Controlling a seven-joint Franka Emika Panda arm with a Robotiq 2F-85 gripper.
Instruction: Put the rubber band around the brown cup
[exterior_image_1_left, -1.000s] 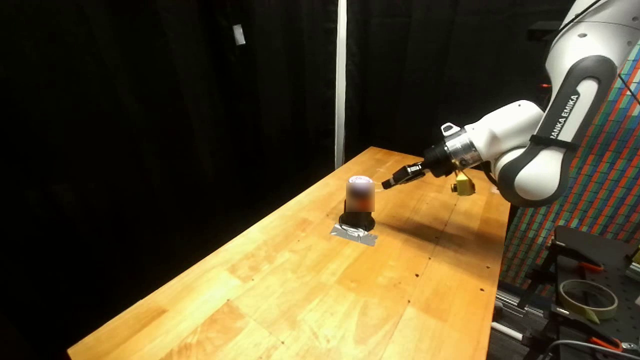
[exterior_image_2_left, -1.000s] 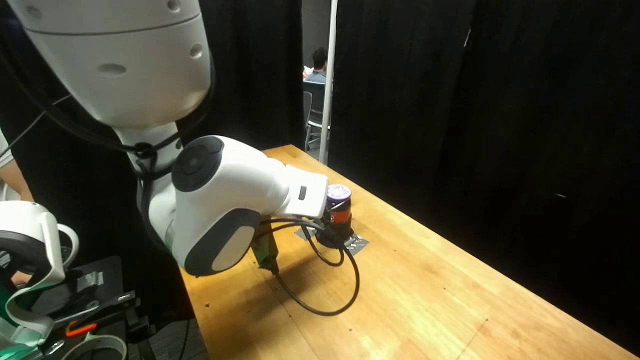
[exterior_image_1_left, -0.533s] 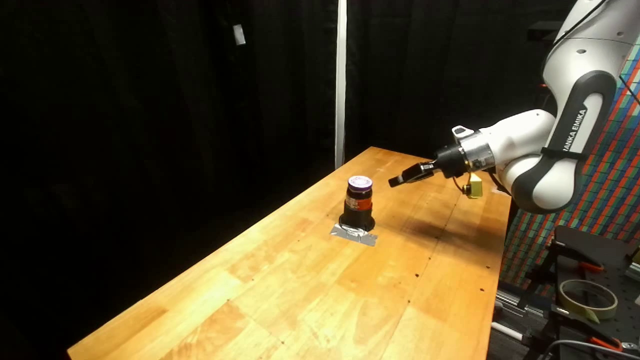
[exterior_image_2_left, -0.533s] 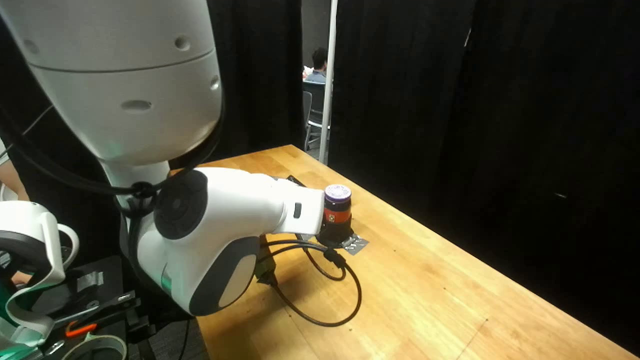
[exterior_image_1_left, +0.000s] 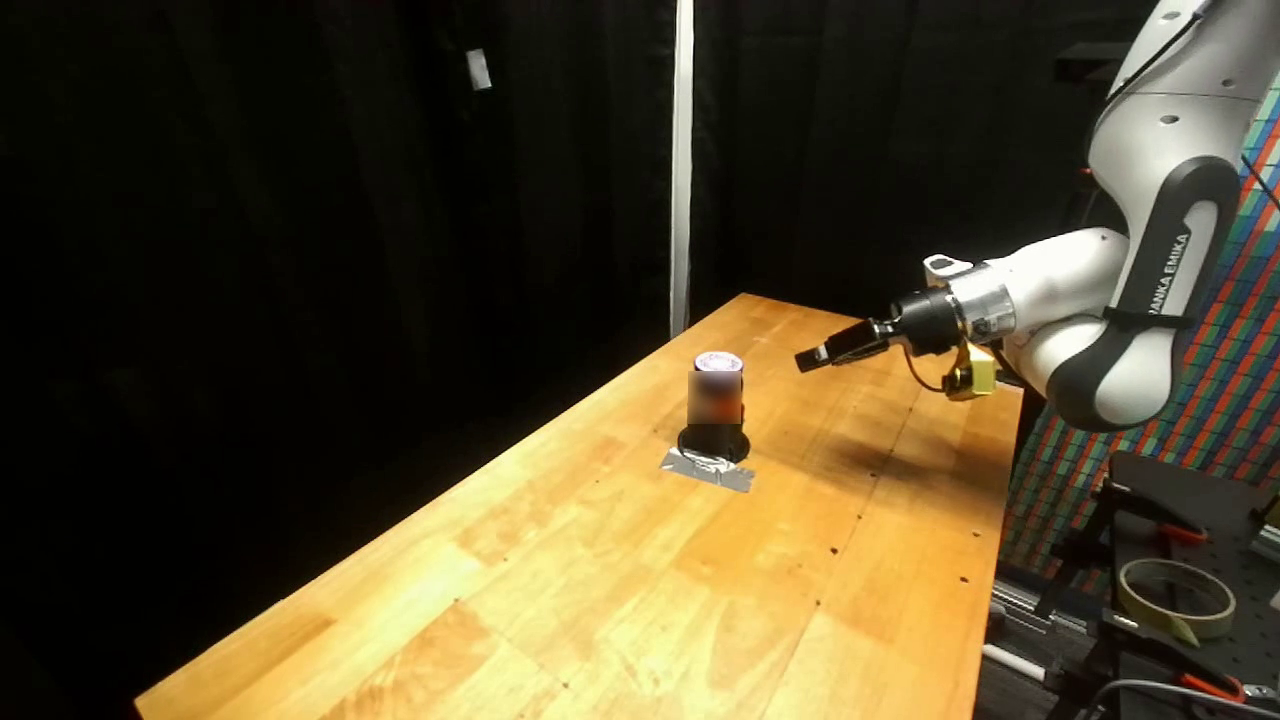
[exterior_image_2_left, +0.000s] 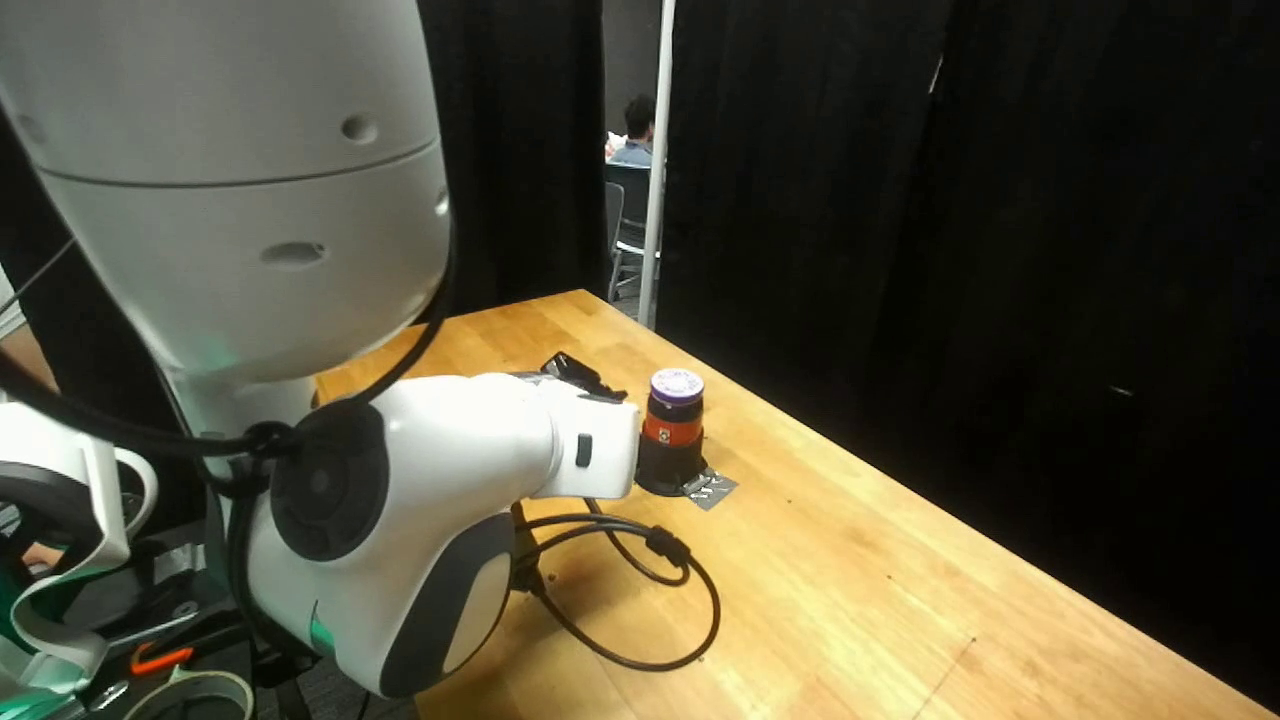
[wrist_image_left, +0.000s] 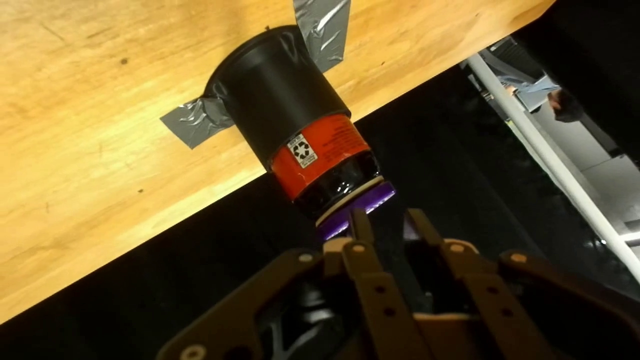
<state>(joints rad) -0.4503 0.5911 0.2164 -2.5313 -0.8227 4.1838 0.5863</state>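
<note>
Your end effector (wrist_image_left: 387, 218) stood above the tabletop (exterior_image_1_left: 640, 600), jaws slightly parted and gripping nothing, near but apart from the brown cup (wrist_image_left: 326, 152). The cup sat upright in a black holder (wrist_image_left: 280, 85), toward the tabletop's long edge by the curtain (exterior_image_2_left: 950, 250), with the tan rubber band (wrist_image_left: 350, 198) wrapping its visible side just beneath the purple lid (exterior_image_2_left: 677, 386).
</note>
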